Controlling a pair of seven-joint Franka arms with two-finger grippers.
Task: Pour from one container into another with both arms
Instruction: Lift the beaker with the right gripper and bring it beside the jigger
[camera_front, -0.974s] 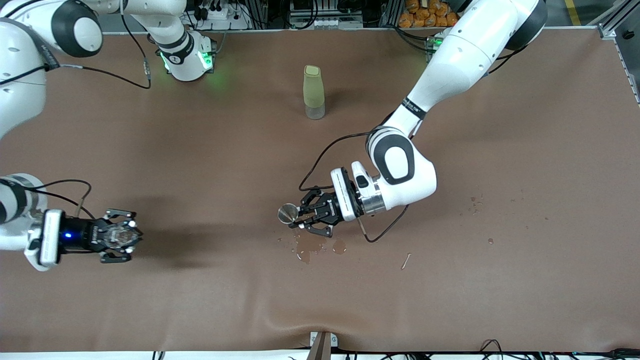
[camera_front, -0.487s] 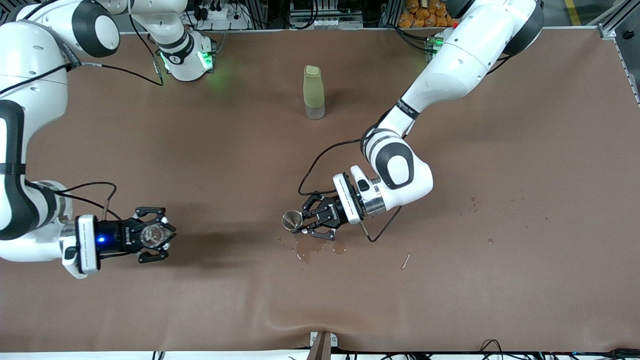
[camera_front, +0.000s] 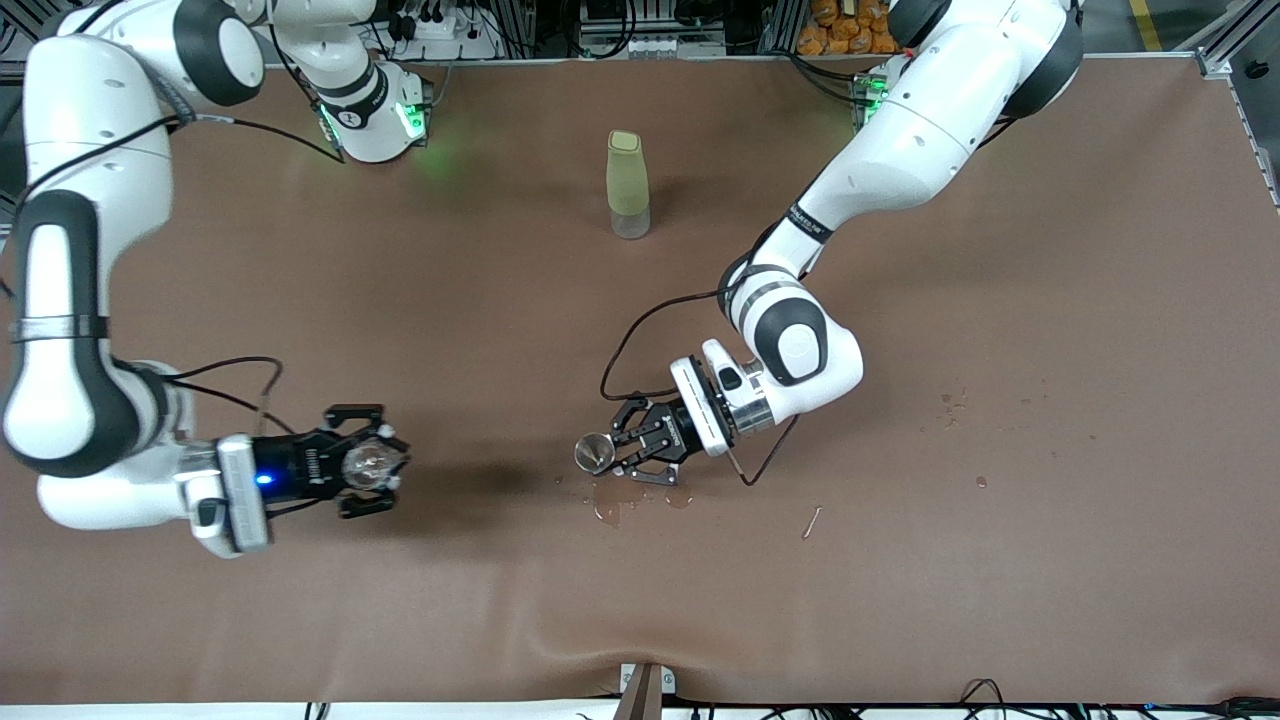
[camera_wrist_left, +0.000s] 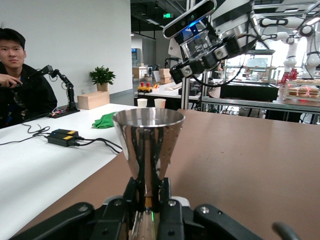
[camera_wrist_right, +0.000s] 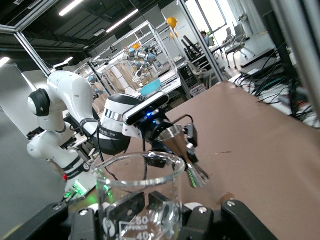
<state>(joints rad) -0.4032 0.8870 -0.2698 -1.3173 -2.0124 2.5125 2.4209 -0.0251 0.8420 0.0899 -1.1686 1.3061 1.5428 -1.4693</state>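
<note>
A metal cup was pinched at its narrow base by the left end effector, held over wet patches on the surface. A clear glass beaker was clamped in the right end effector, over the right arm's end of the surface, well apart from the cup. A green bottle stood untouched near the bases. Further spillage was judged likely if tilting began before the rims were aligned.

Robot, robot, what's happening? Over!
Left gripper shut on metal cup. Right gripper shut on glass beaker. Spill under cup. Bottle standing clear.
</note>
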